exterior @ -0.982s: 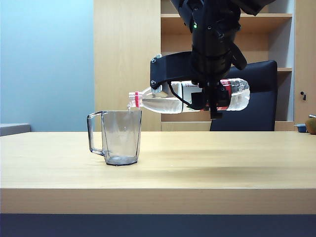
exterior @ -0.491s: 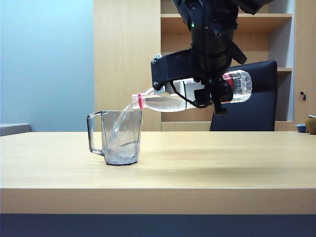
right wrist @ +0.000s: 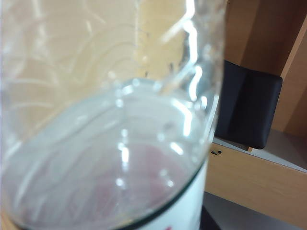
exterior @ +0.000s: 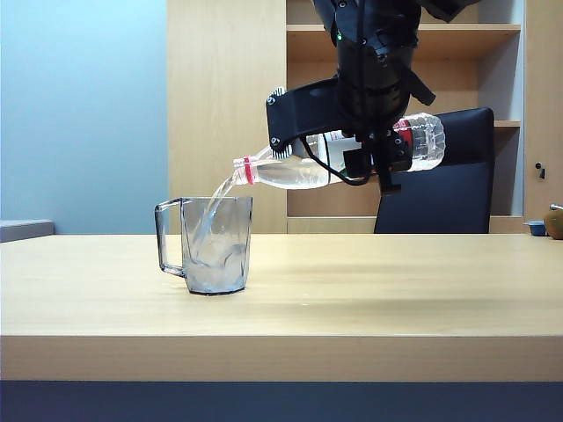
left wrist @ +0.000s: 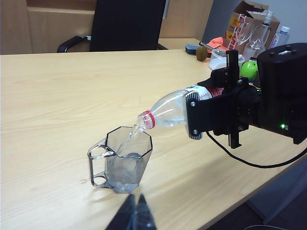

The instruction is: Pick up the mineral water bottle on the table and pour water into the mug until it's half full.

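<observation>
Two pincers: the right pincer [exterior: 374,163] is doing the work, up above the table [exterior: 396,281]; the left pincer [left wrist: 139,215] is held higher still, and holds nothing.
Bottle spot: the mineral water bottle [exterior: 299,171] lies almost flat in the air, with its open mouth tipped down over the mug's rim.
Bottle feel: it is thin, clear plastic, so I think it is light and a bit squashy. Squeeze too hard and it may dent and squirt.
Bottle weight: it seems about half full, and it gets lighter as it empties.
Best hold: around the middle, by the red-and-white label, where the wall is straight and less slippery.
Right pincer: its two fingers are part way apart and clamped around the bottle's middle at the label. The right wrist view is filled by the bottle.
Left pincer: only its dark tips show, close together with a thin gap at most; I cannot tell if they are fully closed.
Water: the water [exterior: 220,189] runs in a thin stream from the mouth down into the mug.
Mug: the mug [exterior: 207,244] stands upright on the table, handle pointing away from the bottle. It looks hard and breakable.
Mug fill: I think it is under half full, so pouring is not done.
</observation>
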Robot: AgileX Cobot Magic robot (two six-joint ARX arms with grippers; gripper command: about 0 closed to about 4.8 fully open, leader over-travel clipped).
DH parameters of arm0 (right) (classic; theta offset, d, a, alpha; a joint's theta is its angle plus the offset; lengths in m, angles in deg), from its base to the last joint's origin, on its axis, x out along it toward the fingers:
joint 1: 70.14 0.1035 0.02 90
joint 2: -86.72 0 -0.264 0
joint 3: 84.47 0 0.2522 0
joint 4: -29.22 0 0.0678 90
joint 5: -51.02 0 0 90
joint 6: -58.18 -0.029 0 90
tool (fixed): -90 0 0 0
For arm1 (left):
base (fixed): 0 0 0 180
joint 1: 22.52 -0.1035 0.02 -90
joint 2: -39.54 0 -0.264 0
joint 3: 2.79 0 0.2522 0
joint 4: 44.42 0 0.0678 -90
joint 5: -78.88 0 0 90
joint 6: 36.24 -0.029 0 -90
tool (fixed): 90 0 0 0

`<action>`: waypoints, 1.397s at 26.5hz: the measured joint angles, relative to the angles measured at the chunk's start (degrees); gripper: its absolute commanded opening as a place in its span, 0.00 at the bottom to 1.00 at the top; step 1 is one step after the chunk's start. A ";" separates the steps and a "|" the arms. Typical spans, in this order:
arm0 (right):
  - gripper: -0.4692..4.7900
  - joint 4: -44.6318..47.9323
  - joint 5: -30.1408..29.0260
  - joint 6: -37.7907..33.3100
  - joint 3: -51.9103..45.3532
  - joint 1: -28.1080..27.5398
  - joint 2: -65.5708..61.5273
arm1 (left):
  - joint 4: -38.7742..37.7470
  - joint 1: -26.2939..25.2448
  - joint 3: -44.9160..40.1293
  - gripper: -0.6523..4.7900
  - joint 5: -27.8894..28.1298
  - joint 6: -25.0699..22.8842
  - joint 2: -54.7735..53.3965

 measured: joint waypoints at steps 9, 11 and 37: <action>0.59 0.83 -0.20 -0.07 0.00 0.00 0.00 | 0.00 0.00 0.00 0.11 0.00 0.00 0.00; 0.59 0.83 -0.61 -0.13 0.00 0.00 0.00 | 0.00 0.00 0.00 0.11 0.00 0.00 0.00; 0.54 22.18 -28.85 -70.75 -10.97 -8.20 0.79 | -0.02 0.00 0.00 0.11 0.00 0.00 0.00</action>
